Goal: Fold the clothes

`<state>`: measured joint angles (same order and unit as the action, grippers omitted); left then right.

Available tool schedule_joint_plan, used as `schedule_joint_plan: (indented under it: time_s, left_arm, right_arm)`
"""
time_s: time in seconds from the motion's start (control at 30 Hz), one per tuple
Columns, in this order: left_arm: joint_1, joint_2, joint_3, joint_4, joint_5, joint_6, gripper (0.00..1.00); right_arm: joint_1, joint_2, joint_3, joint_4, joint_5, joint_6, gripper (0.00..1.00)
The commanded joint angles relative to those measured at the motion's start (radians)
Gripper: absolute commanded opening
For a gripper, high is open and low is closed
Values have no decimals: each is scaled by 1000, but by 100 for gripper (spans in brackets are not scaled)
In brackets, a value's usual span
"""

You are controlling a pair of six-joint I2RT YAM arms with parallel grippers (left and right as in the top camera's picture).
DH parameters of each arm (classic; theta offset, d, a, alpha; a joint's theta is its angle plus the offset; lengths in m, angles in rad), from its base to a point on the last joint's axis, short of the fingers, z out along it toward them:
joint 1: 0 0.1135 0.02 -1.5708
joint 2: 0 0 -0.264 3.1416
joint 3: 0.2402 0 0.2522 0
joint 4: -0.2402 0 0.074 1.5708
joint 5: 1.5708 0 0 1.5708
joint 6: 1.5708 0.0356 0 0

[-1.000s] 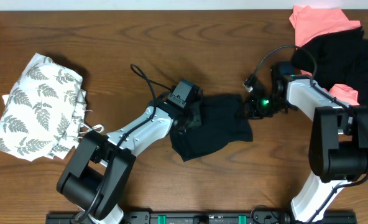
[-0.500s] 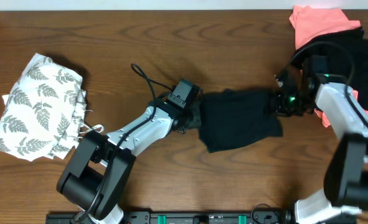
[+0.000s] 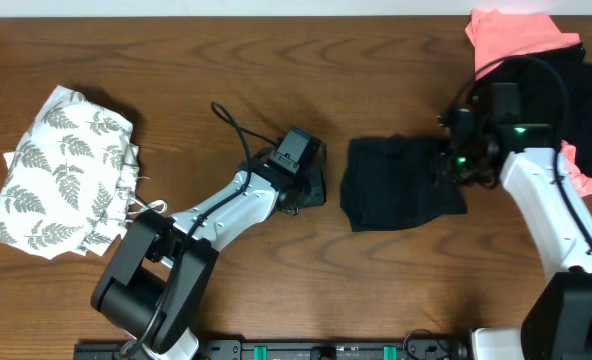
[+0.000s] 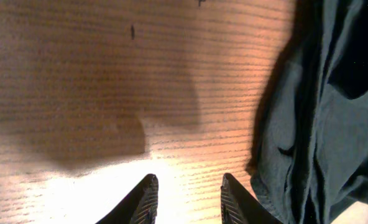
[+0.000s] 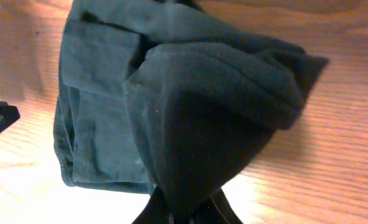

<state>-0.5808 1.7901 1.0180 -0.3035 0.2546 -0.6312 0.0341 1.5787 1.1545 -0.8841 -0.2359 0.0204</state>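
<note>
With the right gripper [image 5: 183,210] clamped on a bunched fold of the black shirt [image 3: 396,185] and the left gripper [image 4: 187,194] parted and empty with the shirt's edge just beside its fingers, one-sided pulling could drag it crumpled.

Overhead: even, diffuse light; sharp except the moving right gripper; shadows faint.
Left wrist: heavy dark shadow across table [image 4: 78,81]; white glare along lower edge; wood grain soft.
Right wrist: black garment [image 5: 190,93] dim, near folds blurred; glare on wood lower left.

I see a wooden table [image 3: 176,60] holding a fern-print garment [image 3: 61,170] at left, a black shirt [image 3: 391,185] mid-table, and a coral and black pile [image 3: 576,90] at right.
</note>
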Motion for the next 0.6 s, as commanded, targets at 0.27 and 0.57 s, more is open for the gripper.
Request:
schedule_joint_plan:
  time_s: [0.27,0.57]
  left_arm:
    - [0,-14,1,-32,-19,9,35]
    - [11,-49,1,-35,-88,17,35]
  right_arm:
    - [173,3,5,73,120,138,1]
    - [298,75,5,134,120,229,1]
